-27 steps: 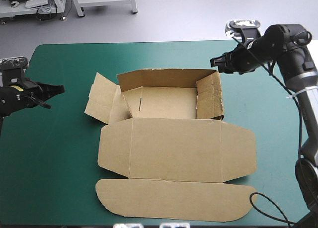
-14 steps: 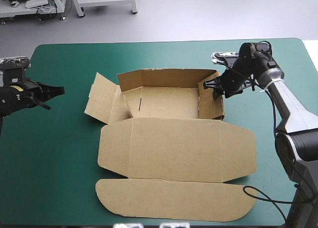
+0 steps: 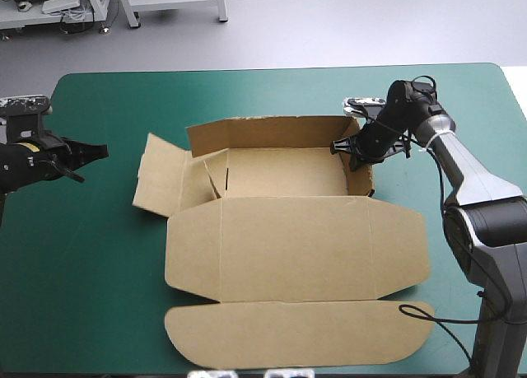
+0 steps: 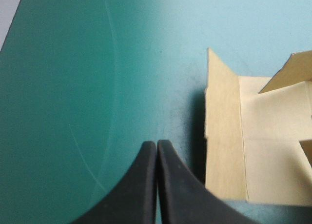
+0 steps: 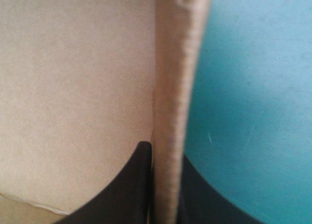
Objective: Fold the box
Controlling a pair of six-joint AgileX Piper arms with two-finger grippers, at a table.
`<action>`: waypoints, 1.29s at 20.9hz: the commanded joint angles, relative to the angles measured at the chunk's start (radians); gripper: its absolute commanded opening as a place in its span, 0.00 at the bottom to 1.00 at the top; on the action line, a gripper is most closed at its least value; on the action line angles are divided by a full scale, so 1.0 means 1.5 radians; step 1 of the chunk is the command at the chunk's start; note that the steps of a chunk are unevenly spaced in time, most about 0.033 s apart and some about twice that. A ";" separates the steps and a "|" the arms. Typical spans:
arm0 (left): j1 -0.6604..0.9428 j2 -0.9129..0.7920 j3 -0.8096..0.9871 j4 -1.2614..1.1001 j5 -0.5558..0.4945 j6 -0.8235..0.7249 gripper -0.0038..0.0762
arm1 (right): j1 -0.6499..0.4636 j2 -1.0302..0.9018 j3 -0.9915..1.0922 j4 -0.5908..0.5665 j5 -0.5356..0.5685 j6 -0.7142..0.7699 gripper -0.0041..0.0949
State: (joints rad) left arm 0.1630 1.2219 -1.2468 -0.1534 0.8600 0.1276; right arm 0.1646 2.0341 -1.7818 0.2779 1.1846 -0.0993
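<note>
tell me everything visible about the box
The box is one cut sheet of brown board, mid-table on the teal-green cover. Its far part forms an open tray, back and right walls raised, left flaps splayed outward. Lid and rounded flap lie flat nearside. The right end effector is shut on the right wall; the left end effector is apart.

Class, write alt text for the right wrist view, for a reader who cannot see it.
The right end effector is shut on the upright side wall of the brown box, seen edge-on along the wall's top. Brown board fills the view on the wall's inner side; the teal-green cover lies on the outer side.
</note>
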 commanded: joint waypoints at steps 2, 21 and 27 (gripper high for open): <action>0.001 0.016 -0.019 -0.004 -0.018 0.000 0.04 | -0.001 -0.041 -0.024 0.042 0.015 -0.019 0.02; 0.252 0.202 -0.019 -0.928 0.203 0.436 0.04 | -0.162 -0.342 -0.042 0.343 0.042 -0.102 0.02; 0.190 0.197 -0.019 -1.018 0.291 0.448 0.04 | -0.160 -0.352 -0.042 0.380 0.028 -0.112 0.03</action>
State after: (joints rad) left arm 0.4936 1.5664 -1.2468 -1.5327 1.1846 0.7951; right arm -0.0706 1.5443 -1.8126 0.7584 1.2479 -0.2697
